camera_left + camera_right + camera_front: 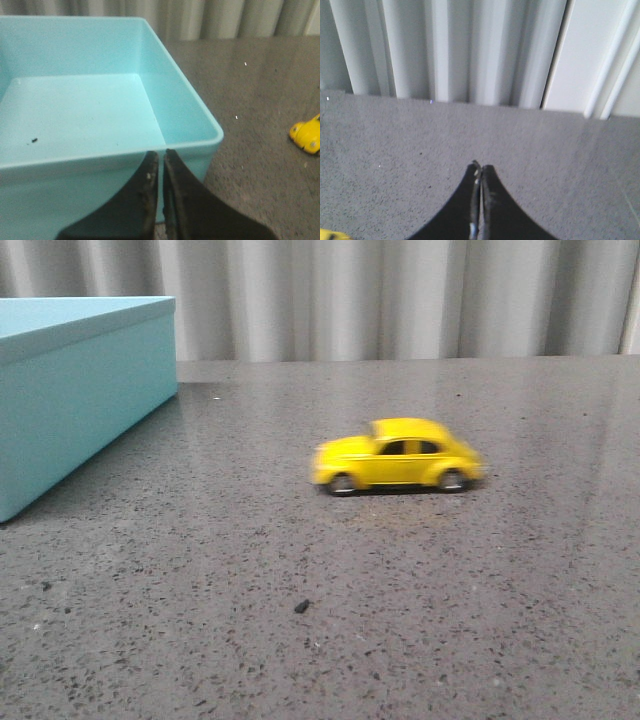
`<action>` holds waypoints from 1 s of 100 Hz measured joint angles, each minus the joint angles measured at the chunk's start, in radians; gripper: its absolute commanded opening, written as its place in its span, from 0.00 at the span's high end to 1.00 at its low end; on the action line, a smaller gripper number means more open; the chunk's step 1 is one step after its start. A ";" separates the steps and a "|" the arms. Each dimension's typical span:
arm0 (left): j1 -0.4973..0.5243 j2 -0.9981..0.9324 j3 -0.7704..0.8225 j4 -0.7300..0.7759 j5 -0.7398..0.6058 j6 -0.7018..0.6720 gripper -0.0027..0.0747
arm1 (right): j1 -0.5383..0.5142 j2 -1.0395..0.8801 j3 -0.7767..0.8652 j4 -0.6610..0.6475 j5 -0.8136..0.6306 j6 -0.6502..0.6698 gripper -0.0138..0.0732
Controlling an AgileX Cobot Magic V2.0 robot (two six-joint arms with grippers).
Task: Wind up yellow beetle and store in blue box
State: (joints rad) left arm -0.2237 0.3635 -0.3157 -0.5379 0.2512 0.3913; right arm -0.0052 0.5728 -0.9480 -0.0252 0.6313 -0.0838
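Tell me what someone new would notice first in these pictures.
The yellow beetle stands out first, alone on its wheels on the grey speckled table, right of centre. Next is the big blue box at the table's left edge; the left wrist view shows it open, with only a dark speck inside.

The table [420,620] is a grey speckled stone-like slab with a dull sheen, ending at a wall of pale vertical panels. Two things rest directly on it — the blue box [70,400] and the yellow beetle [397,456], well apart. The box stands open just beyond the left gripper [161,162], its near wall right at the fingertips. The beetle sits on its wheels, side-on, off to that gripper's right. A small dark crumb [301,606] lies on the bare surface.
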 measured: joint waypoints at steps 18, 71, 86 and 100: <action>0.000 0.000 -0.002 -0.011 -0.082 0.000 0.99 | 0.000 -0.198 0.161 0.006 -0.052 -0.007 0.90; 0.000 0.307 -0.346 0.019 0.253 0.343 0.68 | 0.000 -0.450 0.329 0.031 -0.070 -0.010 0.90; 0.000 0.474 -0.497 0.023 0.426 0.463 0.38 | 0.002 -0.450 0.329 0.038 -0.059 -0.010 0.90; -0.013 0.611 -0.612 0.030 0.503 0.489 0.37 | 0.034 -0.450 0.329 0.040 -0.052 -0.010 0.90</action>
State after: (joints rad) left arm -0.2364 0.9747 -0.9274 -0.5083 0.7539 0.8805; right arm 0.0285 0.1224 -0.6185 0.0144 0.5788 -0.0942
